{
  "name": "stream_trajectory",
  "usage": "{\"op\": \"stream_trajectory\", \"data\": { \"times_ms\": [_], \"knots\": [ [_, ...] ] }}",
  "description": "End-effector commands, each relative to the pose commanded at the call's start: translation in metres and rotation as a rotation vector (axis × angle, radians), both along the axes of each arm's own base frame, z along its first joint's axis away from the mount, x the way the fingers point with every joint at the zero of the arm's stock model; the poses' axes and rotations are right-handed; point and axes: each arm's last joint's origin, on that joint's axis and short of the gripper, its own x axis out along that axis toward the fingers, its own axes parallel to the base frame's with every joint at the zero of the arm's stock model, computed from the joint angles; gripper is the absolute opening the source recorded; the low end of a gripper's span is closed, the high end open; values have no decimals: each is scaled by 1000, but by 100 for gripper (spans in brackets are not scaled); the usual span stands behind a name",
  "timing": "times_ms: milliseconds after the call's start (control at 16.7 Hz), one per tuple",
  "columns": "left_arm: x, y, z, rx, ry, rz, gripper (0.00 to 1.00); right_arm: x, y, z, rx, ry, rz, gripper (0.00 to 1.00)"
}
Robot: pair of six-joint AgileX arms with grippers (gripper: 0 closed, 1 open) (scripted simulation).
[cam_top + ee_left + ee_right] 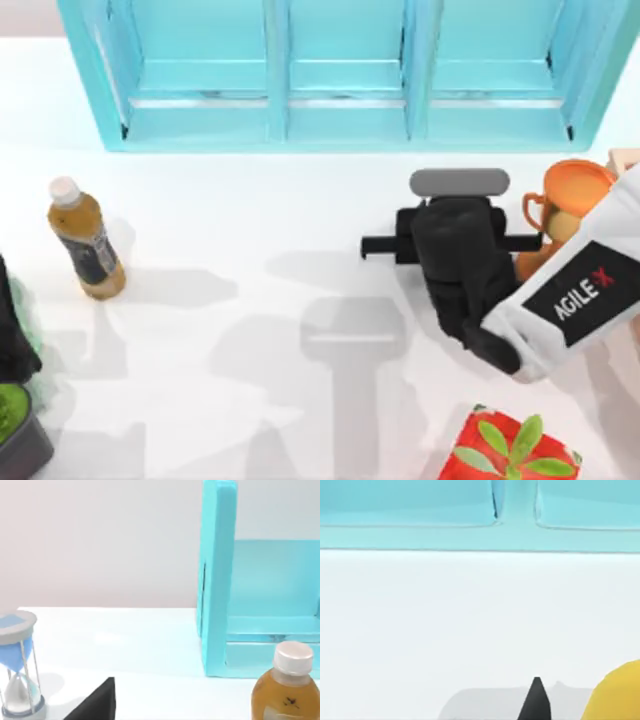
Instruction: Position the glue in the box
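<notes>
A yellow rounded shape, likely the glue [620, 692], sits at the edge of the right wrist view, just beside a dark fingertip [536, 702] of the right hand [458, 215]; whether that hand grips it cannot be told. From above, the right hand hovers over the table [250, 230] near the orange trophy [570, 205], in front of the turquoise shelf [340, 75]. The red box with green leaves [515, 445] lies nearer the front. The left arm [15, 330] rests at the table's left edge, near the brown drink bottle [85, 240] and an hourglass [17, 667].

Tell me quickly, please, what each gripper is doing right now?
Left gripper: parked at the table's left edge.
Right gripper: above the table beside the trophy.
</notes>
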Motion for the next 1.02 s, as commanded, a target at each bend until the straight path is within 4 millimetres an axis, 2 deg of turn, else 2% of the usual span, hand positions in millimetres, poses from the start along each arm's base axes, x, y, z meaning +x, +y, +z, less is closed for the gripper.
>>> {"op": "stream_trajectory", "data": {
  "times_ms": [420, 540, 660, 780, 900, 1020],
  "knots": [
    [0, 0, 0, 0, 0, 0, 100, -1, 1, 0, 1, 0, 2, 0],
    [0, 0, 0, 0, 0, 0, 100, 1, 6, 6, 23, -17, 0, 0],
    [0, 0, 0, 0, 0, 0, 100, 4, 19, 30, 94, -72, -9, 0],
    [0, 0, 0, 0, 0, 0, 100, 7, 27, 64, 174, -138, -31, 0],
    [0, 0, 0, 0, 0, 0, 100, 9, 21, 94, 202, -170, -66, 0],
    [0, 0, 0, 0, 0, 0, 100, 10, 9, 106, 164, -148, -92, 0]
  ]
}}
